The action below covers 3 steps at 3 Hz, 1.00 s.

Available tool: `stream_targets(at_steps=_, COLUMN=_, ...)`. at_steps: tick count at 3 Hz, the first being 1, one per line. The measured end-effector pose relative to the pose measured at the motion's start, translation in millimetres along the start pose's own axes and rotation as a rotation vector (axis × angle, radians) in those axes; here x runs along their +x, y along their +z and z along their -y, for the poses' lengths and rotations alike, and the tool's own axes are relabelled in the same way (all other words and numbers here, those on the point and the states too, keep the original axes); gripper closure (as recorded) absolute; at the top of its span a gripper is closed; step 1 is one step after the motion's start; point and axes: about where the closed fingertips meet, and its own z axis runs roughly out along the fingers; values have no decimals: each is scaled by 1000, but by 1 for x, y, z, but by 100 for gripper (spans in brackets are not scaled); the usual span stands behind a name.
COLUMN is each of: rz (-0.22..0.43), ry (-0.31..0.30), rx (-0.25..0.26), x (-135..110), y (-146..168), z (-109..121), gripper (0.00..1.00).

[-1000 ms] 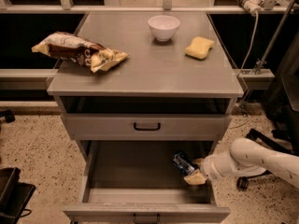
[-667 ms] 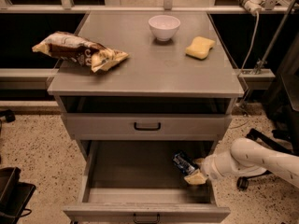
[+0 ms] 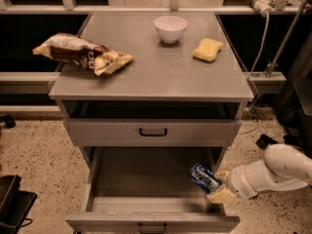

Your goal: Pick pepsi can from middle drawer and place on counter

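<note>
The pepsi can (image 3: pixel 204 177), dark blue with white lettering, is tilted at the right side of the open middle drawer (image 3: pixel 136 179). My gripper (image 3: pixel 219 186) reaches in over the drawer's right wall on its white arm (image 3: pixel 273 172). Its tan fingers (image 3: pixel 218 196) close on the can's right end. The counter (image 3: pixel 161 72) is the grey cabinet top above.
On the counter are a brown-and-yellow snack bag (image 3: pixel 83 55) at the left, a white bowl (image 3: pixel 170 28) at the back and a yellow sponge (image 3: pixel 208 49) at the right. The upper drawer front (image 3: pixel 152 131) is closed. Dark objects stand on the floor at the lower left (image 3: pixel 12 204).
My gripper and the can have shifted a little to the right, toward the drawer's right wall. Nothing on the counter has moved.
</note>
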Motion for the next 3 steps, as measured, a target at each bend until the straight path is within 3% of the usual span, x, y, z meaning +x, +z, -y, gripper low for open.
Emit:
stream_targets(at_steps=1, rz=-35, ry=6, rx=24, x=-4, y=-58, z=-45, gripper=100)
stream_targets(at_steps=2, rz=-35, ry=6, rx=24, x=-4, y=-58, z=-45, gripper=100)
stream_targets(at_steps=3, rz=-73, ry=-67, rx=-1, x=-27, y=-70, z=-50, gripper=100)
